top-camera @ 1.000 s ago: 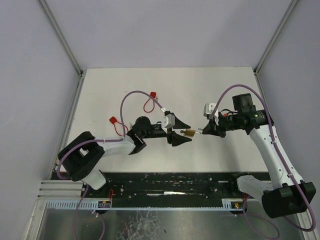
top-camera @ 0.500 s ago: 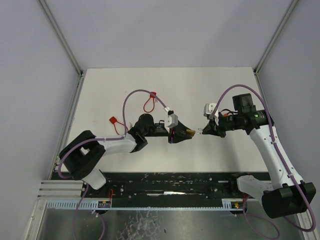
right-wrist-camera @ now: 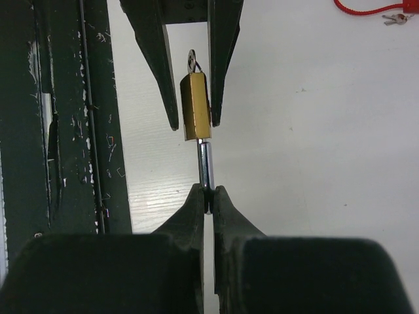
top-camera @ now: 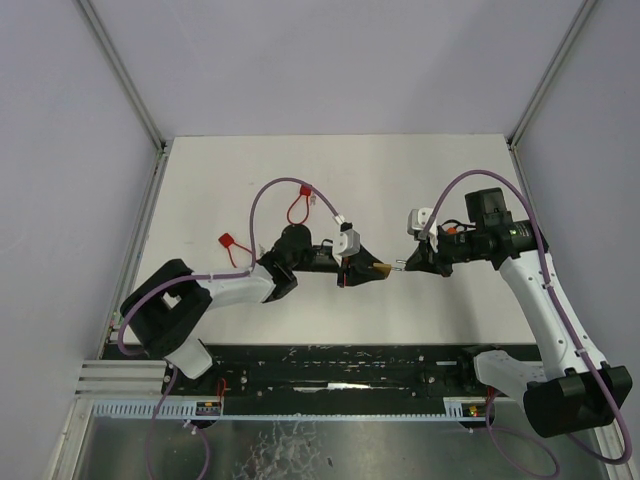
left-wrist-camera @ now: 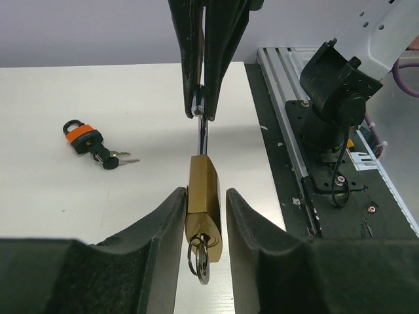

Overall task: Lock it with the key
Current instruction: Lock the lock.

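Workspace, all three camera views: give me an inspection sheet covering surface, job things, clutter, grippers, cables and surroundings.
Surface: white table; scuffed black rail along the near edge.
Job's things: brass padlock held between the arms, key ring hanging from its base.
Clutter: orange-banded padlock with keys; red loop; second red loop.
Grippers: right gripper shut on the shackle; left gripper flanks the brass body, contact unclear.
Cables: left purple cable and right purple cable arch above the arms.
Surroundings: pale walls, metal frame post; grey glossy floor, ribbed strip and arm mounts with yellow labels.
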